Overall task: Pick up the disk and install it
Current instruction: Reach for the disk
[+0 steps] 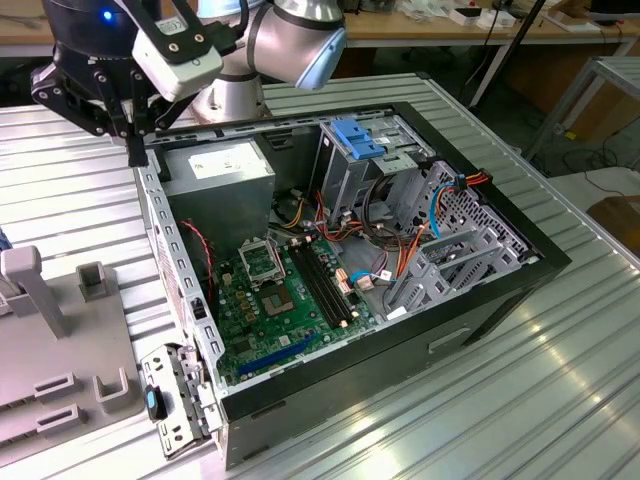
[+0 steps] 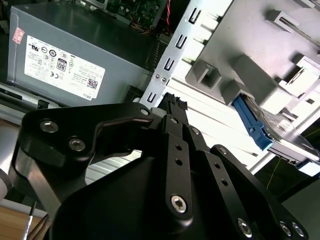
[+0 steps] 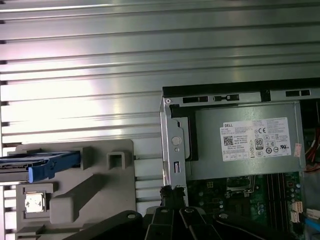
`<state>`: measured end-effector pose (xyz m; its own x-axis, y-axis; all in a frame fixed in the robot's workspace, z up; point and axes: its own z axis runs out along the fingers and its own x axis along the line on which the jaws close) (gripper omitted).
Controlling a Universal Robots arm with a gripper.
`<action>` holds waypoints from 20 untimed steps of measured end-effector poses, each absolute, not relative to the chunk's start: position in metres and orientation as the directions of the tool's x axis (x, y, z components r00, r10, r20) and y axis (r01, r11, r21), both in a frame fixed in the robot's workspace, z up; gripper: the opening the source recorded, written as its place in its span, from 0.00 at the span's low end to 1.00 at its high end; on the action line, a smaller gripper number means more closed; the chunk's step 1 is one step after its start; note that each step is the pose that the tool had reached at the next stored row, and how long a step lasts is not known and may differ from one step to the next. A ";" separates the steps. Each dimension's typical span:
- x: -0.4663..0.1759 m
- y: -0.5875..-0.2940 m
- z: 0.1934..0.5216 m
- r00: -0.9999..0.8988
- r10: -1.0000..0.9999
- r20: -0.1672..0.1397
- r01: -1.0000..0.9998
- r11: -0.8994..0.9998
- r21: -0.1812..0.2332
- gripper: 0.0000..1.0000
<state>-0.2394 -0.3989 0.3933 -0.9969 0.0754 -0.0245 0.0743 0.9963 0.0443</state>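
your gripper (image 2: 173, 102) hangs over the open case's (image 1: 500, 290) far corner, fingers pinched together on nothing. the disk (image 3: 47, 166) sits slotted in the grey holder (image 3: 100, 195) on the ribbed metal table (image 1: 560, 390), beside the case. wooden benches (image 1: 420, 40) line the far side.

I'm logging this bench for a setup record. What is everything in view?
Disk: one, silver-grey with blue rails, held in the fixture plate.
Fixture plate: one, grey, on the table at the exterior view's left of the case.
Computer case: one, black, open, on the table.
Power supply: one, grey with white label, inside the case.
Motherboard: one, green, on the case floor.
Bracket: one, blue, atop the metal cage.
Table: one, ribbed silver.
Arm: one, silver-grey, beyond the case.
Gripper: one, black, shut, empty, over the case edge by the power supply.
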 end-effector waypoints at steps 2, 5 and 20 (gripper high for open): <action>-0.242 -0.399 0.393 -0.997 0.075 -0.024 0.074 0.996 0.044 0.11; -0.246 -0.399 0.393 -0.997 0.075 -0.024 0.074 0.996 0.044 0.11; -0.263 -0.399 0.393 -0.997 0.075 -0.024 0.074 0.996 0.044 0.11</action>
<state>-0.2631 -0.3989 0.3933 -0.9968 0.0755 -0.0245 0.0743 0.9962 0.0444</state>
